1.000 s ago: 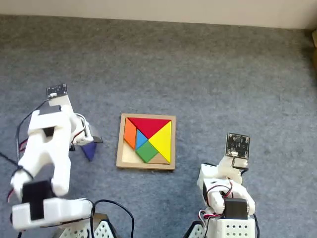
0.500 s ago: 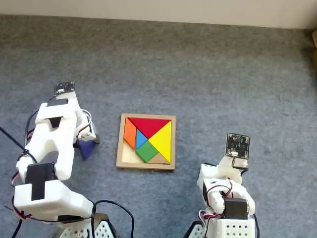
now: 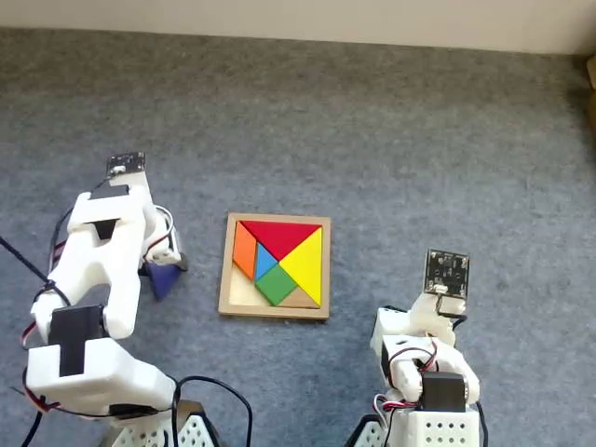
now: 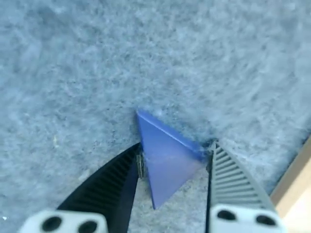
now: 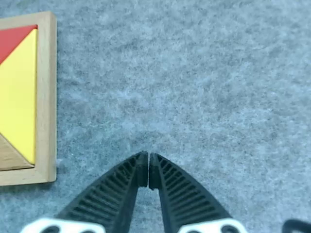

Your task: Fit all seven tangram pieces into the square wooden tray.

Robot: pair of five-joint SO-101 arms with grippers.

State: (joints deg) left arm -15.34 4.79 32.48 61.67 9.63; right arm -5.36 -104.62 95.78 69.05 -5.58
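Triangle (image 4: 167, 162), dark blue, tight between jaws of left gripper (image 4: 175, 154).

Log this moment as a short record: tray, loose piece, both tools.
tray: six pieces seated, one pale gap in a corner near the arms' bases
blue triangle: outside the tray, on the left arm's side
left tool: shut on the blue triangle
right tool: shut, holding nothing, over the carpet beside the tray
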